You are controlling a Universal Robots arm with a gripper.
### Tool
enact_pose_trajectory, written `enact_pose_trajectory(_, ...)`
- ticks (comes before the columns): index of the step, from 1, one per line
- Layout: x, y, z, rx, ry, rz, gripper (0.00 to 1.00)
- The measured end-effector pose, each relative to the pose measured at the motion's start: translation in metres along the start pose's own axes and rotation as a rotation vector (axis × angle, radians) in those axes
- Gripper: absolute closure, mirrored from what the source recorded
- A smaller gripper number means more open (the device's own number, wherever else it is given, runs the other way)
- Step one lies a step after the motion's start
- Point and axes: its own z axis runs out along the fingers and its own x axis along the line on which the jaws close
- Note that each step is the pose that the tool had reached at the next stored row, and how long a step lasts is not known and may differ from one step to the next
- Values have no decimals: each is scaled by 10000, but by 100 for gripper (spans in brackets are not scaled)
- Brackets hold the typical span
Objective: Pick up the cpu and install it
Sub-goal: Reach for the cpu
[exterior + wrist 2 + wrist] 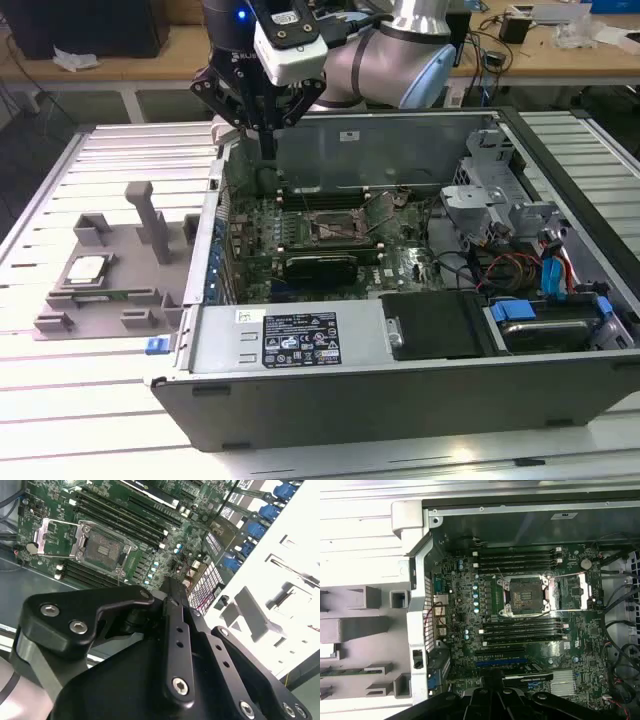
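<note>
Clearly the gripper [268, 148], closed tight and empty, hangs well apart from the cpu [88, 268]; it looks light, stiff, fragile, best taken by its edges.

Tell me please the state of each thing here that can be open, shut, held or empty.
cpu: lying flat on the grey tray, not held.
socket: open and empty, cover plate swung back.
computer case: lying on its side, open on top.
hand: shut, empty, above the case.
</note>
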Motion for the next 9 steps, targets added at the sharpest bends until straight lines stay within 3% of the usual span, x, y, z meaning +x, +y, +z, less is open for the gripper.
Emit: enact_pose_trajectory(9, 0, 0, 0, 1, 0, 0, 89)
